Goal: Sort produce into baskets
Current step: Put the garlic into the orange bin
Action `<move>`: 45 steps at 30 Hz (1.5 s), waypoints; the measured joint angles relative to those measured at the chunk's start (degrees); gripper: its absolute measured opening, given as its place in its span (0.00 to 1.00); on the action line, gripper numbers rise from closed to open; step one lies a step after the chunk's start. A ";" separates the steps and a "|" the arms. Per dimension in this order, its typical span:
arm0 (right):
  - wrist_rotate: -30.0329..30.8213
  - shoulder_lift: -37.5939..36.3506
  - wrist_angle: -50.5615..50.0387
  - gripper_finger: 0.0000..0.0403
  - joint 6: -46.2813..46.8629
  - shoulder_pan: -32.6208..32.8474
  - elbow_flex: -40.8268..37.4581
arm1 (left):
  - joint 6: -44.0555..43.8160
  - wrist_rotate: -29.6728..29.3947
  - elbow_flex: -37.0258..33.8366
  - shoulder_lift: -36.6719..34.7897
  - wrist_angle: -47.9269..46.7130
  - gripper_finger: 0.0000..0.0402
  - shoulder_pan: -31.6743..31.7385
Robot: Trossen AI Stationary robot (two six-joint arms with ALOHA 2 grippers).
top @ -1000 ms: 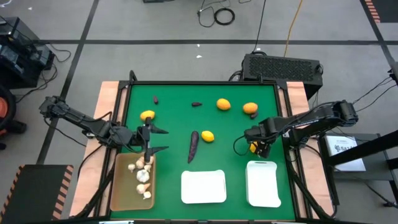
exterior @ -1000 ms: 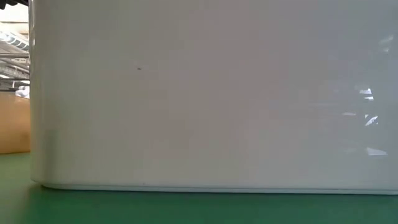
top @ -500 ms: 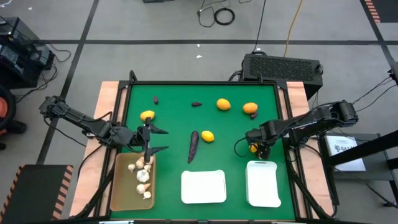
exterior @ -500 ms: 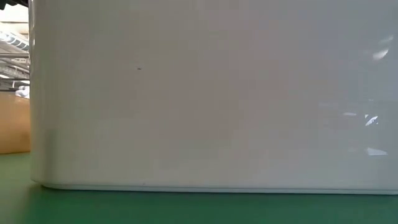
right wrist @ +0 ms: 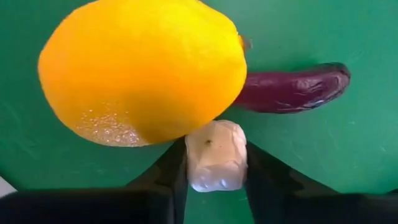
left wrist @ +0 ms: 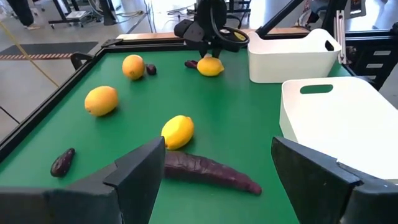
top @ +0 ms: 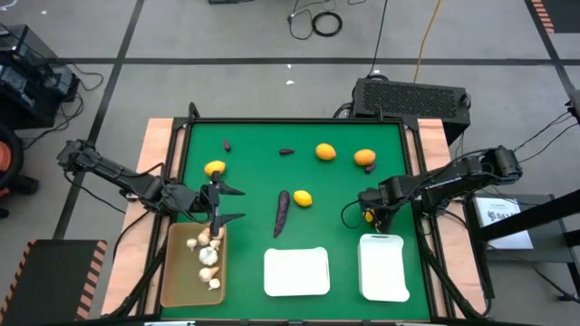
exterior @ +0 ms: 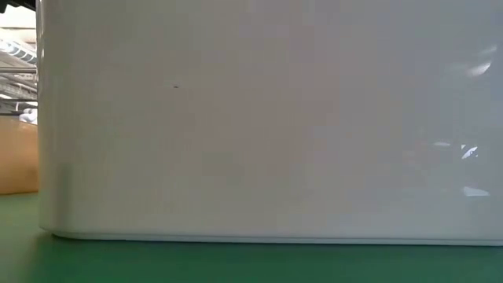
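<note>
My right gripper [top: 370, 216] points down at the table's right side and is shut on a small whitish bulb [right wrist: 216, 155]. A yellow-orange fruit [right wrist: 143, 68] lies right beside it, with a dark purple piece [right wrist: 292, 88] behind. My left gripper [top: 237, 203] hangs open above the far end of the tan basket [top: 181, 281], which holds several whitish bulbs [top: 207, 254]. Two white baskets [top: 296, 272] [top: 383, 267] stand along the near edge. More fruits [top: 325, 151] [top: 364, 157] [top: 215, 167] [top: 303, 198] and a long purple piece [top: 281, 212] lie on the green table. My right gripper pinches the small whitish bulb by its two sides [right wrist: 191, 160] between the two fingers [right wrist: 166, 177]. The fingers come from above, pointing down. The bulb sits low against the green table top, close against the yellow-orange fruit.
Small dark purple pieces [top: 226, 144] [top: 286, 151] lie near the far edge. A raised black rim [top: 186, 136] runs round the green table. In the low view the white basket's wall [exterior: 259, 118] fills nearly everything, and the tan basket [exterior: 16, 153] shows at the left.
My right gripper has sunk a little toward the table beside the yellow-orange fruit. My left arm has kept still, and the produce and baskets have not moved.
</note>
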 joint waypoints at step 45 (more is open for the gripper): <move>-6.20 31.09 89.10 0.25 -28.08 0.65 33.12 | -7.40 -11.33 -10.16 -1.01 -9.29 0.74 22.43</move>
